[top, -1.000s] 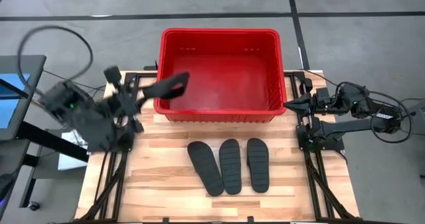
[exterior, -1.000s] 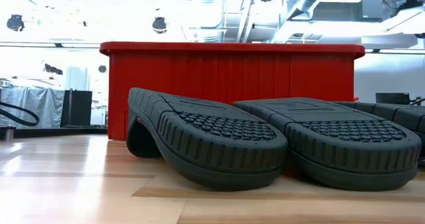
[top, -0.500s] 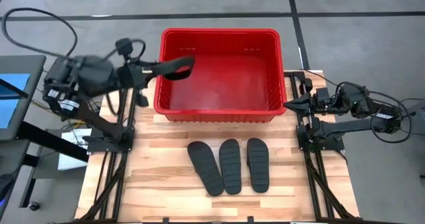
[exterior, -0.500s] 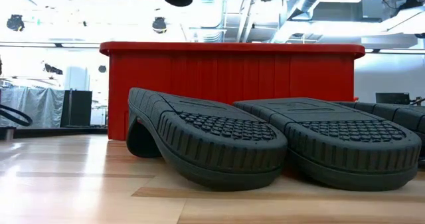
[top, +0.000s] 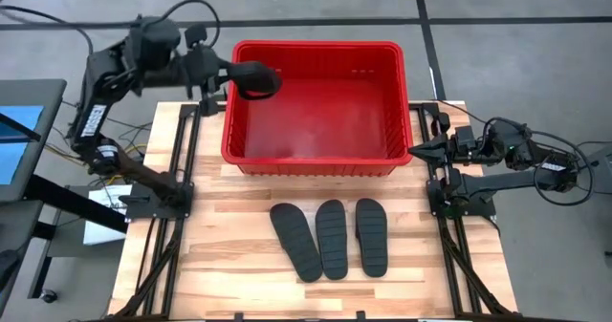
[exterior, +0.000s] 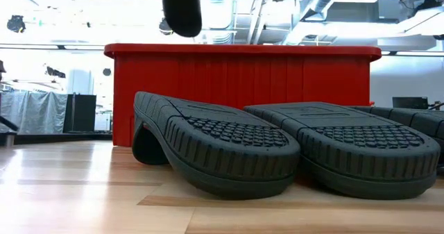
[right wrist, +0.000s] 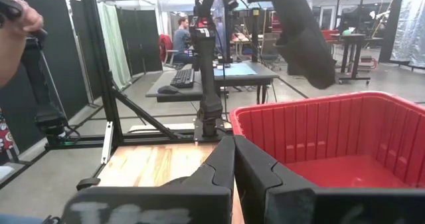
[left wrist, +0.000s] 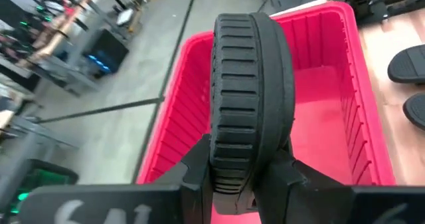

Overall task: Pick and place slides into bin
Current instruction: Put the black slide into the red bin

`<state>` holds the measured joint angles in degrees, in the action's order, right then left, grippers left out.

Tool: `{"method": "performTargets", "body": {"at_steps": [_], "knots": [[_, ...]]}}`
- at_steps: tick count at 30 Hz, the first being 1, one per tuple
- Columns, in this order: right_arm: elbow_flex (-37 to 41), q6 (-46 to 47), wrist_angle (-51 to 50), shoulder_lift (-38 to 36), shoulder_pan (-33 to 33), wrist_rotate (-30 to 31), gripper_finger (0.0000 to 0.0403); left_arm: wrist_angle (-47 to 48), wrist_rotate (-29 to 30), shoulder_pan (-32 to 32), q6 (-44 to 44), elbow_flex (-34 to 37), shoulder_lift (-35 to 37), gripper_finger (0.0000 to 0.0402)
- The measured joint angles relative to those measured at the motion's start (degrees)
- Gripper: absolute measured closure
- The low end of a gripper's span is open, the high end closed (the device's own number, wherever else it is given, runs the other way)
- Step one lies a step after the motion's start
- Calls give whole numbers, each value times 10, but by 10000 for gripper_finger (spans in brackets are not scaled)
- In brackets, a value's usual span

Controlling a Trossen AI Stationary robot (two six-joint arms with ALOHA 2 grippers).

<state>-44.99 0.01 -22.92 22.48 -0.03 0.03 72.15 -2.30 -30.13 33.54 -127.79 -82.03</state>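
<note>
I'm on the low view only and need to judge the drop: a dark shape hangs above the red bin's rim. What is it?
Observer: A slide, clamped on edge in the left gripper.
Operator: Is it over the bin yet?
Observer: Yes, the high view shows it over the bin's left rear corner, above the rim.
Operator: Anything in the bin already?
Observer: No, its red floor shows bare.
Operator: And the right arm?
Observer: The right gripper waits shut beside the bin's right wall.

Third slide (exterior: 416, 119) cut off rightward
</note>
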Motion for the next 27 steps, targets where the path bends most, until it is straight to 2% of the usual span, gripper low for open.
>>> {"method": "performTargets", "body": {"at_steps": [7, 14, 24, 27], "knots": [[0, 0, 0, 0, 0, 0, 403, 6, -103, -98, 36, 0, -65, 340], [0, 0, 0, 0, 0, 0, 403, 64, -198, -172, 79, 0, -132, 340], [0, 0, 0, 0, 0, 0, 403, 123, -364, -249, 103, 0, -197, 340], [0, 0, 0, 0, 0, 0, 403, 145, -389, -260, 103, 0, -213, 340]]}}
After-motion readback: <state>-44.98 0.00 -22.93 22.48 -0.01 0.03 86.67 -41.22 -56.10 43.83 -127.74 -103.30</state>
